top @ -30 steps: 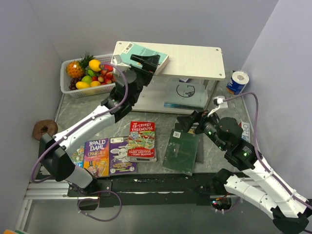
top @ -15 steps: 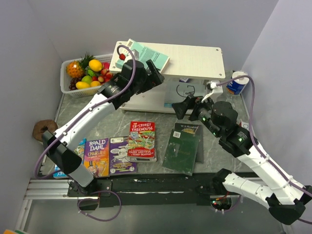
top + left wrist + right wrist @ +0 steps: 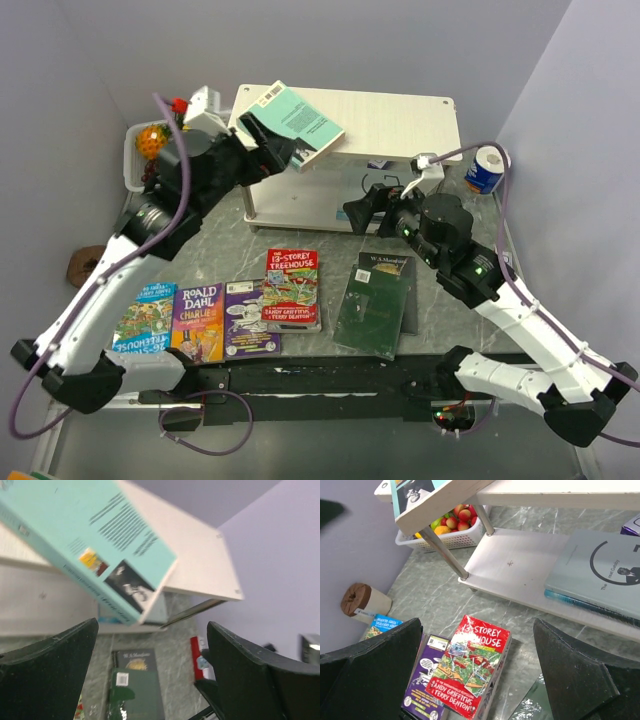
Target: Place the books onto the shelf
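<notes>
A teal book [image 3: 300, 118] lies askew on the shelf's top board [image 3: 400, 125], its near corner hanging over the front edge. My left gripper [image 3: 272, 148] is open just left of it, not touching; in the left wrist view the teal book [image 3: 90, 545] shows above the empty left gripper [image 3: 152, 665]. My right gripper [image 3: 365, 205] hovers open in front of the lower tier. The right gripper [image 3: 477, 665] frames the red book [image 3: 470, 672] lying on the table far below. Blue [image 3: 145, 315], orange [image 3: 197, 322], purple [image 3: 248, 318], red [image 3: 291, 290] and dark green [image 3: 378, 308] books lie on the table.
A grey book [image 3: 385, 190] lies on the shelf's lower board [image 3: 515, 565]. A fruit basket [image 3: 455, 535] stands left of the shelf. A blue-white roll [image 3: 487, 168] sits at the right, a brown roll [image 3: 88, 265] at the left wall. A black book [image 3: 395, 268] lies under the green one.
My left gripper has pulled back to the left off the teal book, which stays on the shelf top. My right arm has lifted and swung left from the green book toward the shelf.
</notes>
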